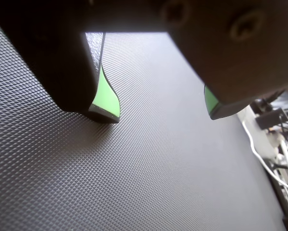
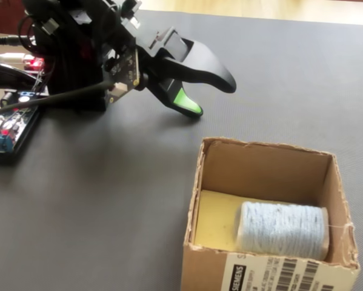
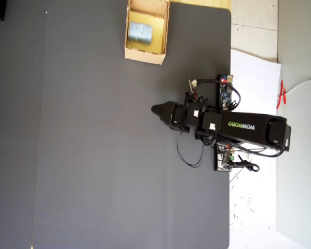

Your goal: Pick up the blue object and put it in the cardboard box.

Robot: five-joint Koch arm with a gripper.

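The blue object (image 2: 282, 229), a pale ribbed bundle, lies inside the cardboard box (image 2: 260, 162) on the box's yellowish floor, pressed toward the near wall in the fixed view, where a printed label with bar codes shows on the outer face. In the overhead view the box (image 3: 164, 31) sits at about 12 o'clock on the dark textured mat (image 3: 103, 155) that covers the worktop, with the bundle (image 3: 140, 32) filling the left part of its interior. The arm (image 3: 238, 127), black with pale lettering along its upper link, lies folded low at about 3 o'clock on the mat's right side, well apart from the box, its tip pointing toward 9 o'clock. The end effector (image 1: 160, 113) is empty and its jaws stand apart: the wrist view shows two black fingers with green inner pads (image 1: 107, 98) and bare mat between them, the left-hand tip resting on or just above the surface. In the fixed view the end effector (image 2: 213, 97) points toward the box's far wall from about 11 o'clock, one black finger raised above the green-padded one. Small circuit boards (image 3: 226, 92) with a red light and looped cables sit at the mat's right edge beside the arm, and white cables (image 1: 259, 159) trail past the mat's edge in the wrist view.
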